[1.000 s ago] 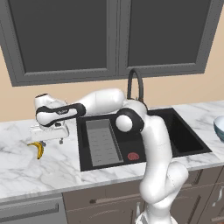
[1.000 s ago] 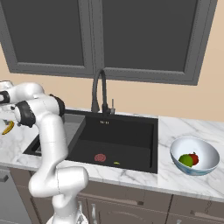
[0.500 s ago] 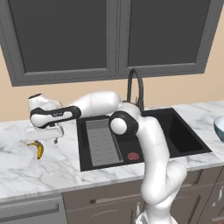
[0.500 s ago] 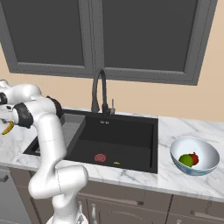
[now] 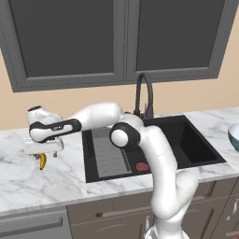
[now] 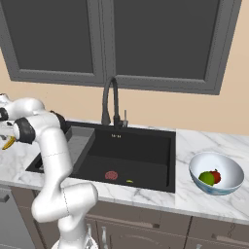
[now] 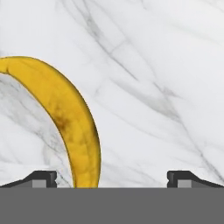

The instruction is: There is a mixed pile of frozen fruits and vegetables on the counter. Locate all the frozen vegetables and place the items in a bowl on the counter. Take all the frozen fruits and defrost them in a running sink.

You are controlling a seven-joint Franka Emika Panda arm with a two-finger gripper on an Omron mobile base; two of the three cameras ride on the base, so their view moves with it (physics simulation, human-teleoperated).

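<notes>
pincer (image 7: 112, 177): jaws wide apart, nothing held
banana (image 7: 65, 118): flat on tabletop (image 7: 166, 65), just below pincer, toward its left fingertip (image 7: 41, 177)
long axis: curved, roughly lengthwise between the fingers

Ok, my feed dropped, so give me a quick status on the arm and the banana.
Tool open, low over the counter left of the sink. Banana lies between the fingertips, off-center, not gripped. Nothing in the way.

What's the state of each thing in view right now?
gripper: open, over the banana
banana: lying on the counter, not held
bowl: upright, holds a green piece and a red piece
sink: no water seen running
cabinet doors: closed
</notes>
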